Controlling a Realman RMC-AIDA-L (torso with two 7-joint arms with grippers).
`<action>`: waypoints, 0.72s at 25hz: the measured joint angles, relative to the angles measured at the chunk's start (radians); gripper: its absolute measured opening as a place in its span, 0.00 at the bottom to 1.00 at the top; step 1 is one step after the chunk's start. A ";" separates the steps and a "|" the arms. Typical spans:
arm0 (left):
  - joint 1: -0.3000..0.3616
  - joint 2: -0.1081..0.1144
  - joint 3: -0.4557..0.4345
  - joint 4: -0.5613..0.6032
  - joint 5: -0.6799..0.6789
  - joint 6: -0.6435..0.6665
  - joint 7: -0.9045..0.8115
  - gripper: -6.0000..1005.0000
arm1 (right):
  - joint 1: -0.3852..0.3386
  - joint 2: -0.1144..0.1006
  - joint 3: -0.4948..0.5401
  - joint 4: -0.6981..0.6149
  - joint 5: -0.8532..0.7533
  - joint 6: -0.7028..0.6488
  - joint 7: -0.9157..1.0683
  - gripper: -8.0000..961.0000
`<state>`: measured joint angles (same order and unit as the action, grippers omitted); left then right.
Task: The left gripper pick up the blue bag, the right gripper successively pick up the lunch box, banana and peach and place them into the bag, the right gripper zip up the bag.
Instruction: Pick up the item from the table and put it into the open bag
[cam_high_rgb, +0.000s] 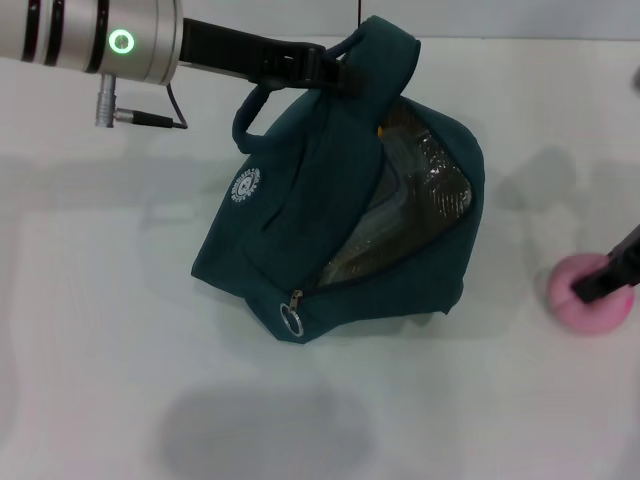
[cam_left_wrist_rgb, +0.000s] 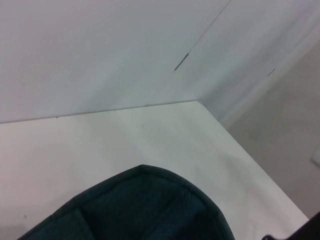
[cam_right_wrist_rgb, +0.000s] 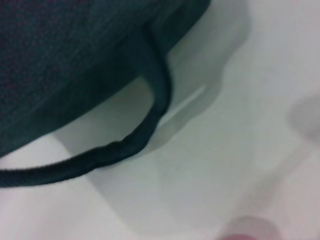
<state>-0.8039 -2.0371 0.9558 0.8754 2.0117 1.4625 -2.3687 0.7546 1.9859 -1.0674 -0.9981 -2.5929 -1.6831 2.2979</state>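
One fruit remains outside: the peach sits on the white table at about four o'clock from the blue bag, with the right gripper on it, fingers seemingly pinching it (their tips are hard to make out). Judging from this, the carry runs toward ten o'clock, to the bag's open zipper mouth, which gapes toward the peach side. Farthest back, the left gripper is clamped on the top flap at the bag's twelve o'clock, holding it up.

light: bright, even | shadows: soft | right wrist view: blurred
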 joint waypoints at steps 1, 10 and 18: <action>0.000 0.000 0.000 0.001 0.000 0.001 0.000 0.05 | -0.004 -0.008 0.049 -0.002 0.010 -0.013 -0.015 0.42; -0.009 -0.001 0.000 0.008 -0.037 0.045 -0.025 0.05 | -0.087 -0.064 0.447 0.064 0.605 -0.094 -0.376 0.30; -0.027 0.001 0.000 0.002 -0.035 0.042 -0.032 0.05 | -0.040 -0.033 0.295 0.284 0.893 -0.072 -0.615 0.22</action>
<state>-0.8314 -2.0359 0.9557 0.8770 1.9766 1.5041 -2.4007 0.7149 1.9532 -0.7720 -0.7136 -1.6997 -1.7548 1.6827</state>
